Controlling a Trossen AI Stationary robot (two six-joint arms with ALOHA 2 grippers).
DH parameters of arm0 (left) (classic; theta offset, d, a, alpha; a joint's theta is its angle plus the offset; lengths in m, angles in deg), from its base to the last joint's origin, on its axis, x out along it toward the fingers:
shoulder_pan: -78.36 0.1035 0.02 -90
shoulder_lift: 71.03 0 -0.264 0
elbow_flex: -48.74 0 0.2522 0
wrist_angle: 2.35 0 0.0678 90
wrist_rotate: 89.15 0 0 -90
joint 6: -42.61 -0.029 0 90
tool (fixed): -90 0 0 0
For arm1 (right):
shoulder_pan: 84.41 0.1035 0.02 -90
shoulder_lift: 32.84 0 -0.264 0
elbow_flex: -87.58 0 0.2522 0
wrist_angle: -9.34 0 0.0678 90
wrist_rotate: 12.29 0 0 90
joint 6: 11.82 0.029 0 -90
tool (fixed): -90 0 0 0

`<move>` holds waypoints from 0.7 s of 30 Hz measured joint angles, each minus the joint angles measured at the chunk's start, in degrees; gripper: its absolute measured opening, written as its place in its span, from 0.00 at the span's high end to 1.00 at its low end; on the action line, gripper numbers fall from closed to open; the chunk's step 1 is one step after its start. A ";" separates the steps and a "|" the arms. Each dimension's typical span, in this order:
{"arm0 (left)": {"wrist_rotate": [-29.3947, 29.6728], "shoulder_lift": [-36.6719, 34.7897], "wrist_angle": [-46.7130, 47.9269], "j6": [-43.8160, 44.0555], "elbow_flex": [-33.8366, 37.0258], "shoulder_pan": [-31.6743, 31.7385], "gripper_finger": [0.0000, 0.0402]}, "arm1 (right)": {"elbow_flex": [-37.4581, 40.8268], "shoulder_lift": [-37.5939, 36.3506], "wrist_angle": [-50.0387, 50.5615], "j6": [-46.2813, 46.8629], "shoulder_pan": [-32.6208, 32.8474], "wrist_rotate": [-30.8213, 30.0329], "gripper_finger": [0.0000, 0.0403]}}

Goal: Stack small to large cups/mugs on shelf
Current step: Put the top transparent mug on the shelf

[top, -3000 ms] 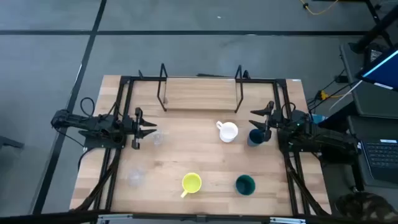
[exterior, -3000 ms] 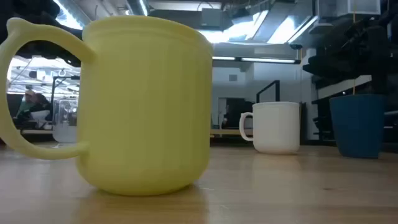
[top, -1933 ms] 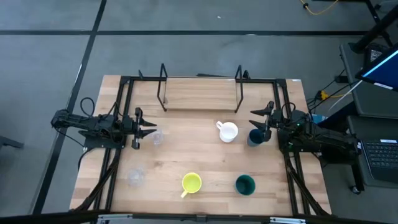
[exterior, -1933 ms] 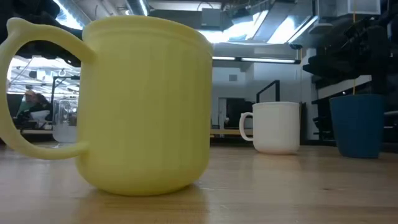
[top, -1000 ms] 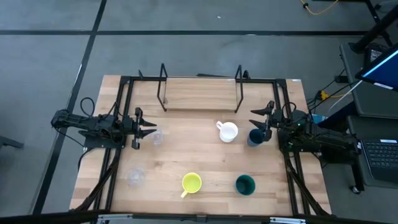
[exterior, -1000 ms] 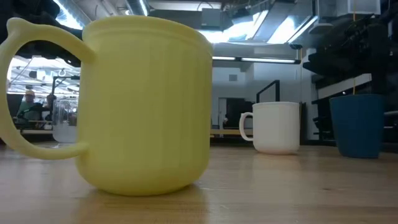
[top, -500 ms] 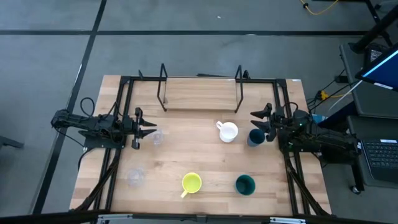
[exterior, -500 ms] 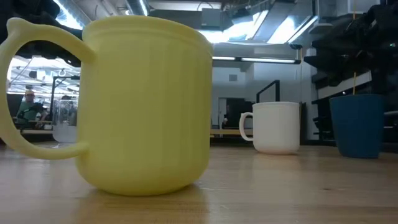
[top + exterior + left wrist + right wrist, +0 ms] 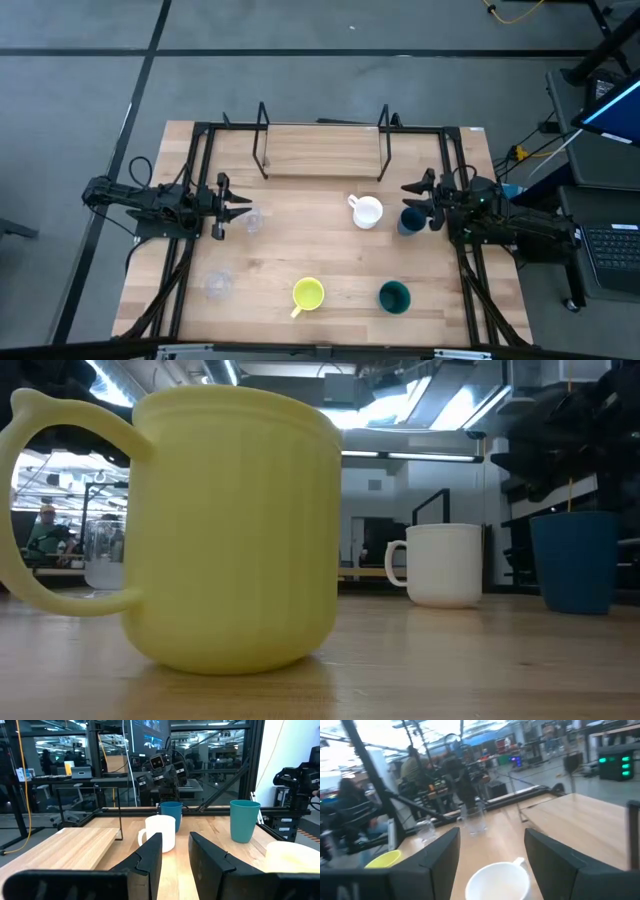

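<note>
**Right arm finally twitches, nothing on the shelf yet**

So not much going on, but there is a small change. Going left to right across the surface (image 9: 330, 250):

The left claw (image 9: 238, 208) hasn't budged over the last few seconds. It sits by the left edge, fingers spread, with one clear glass cup (image 9: 254, 221) just in front of its tips. The second glass cup (image 9: 217, 286) is down near the front-left corner, well apart from it.

The yellow mug (image 9: 307, 294) is at the front edge near the middle, untouched. The shelf (image 9: 322, 151) along the back edge has nothing on it at all.

The white mug (image 9: 366, 212) is right of centre, and the dark blue cup (image 9: 410, 220) is just beside it.

Here's the actual change: the right claw (image 9: 417, 199) has shifted a bit in the last half second. It was parked over the blue cup, and now its spread fingers have pulled slightly in and look to be angling over that cup and the white mug. From its wrist view the white mug sits right between the fingers.

The dark green cup (image 9: 394, 296) is near the front edge on the right side, alone.

My guess: the first pick is only now starting, so the whole stacking job is still ahead.
</note>
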 joint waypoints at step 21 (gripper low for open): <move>3.48 0.00 -6.86 3.68 -0.12 -0.01 0.78 | 0.00 0.00 -3.55 0.04 0.00 4.28 0.45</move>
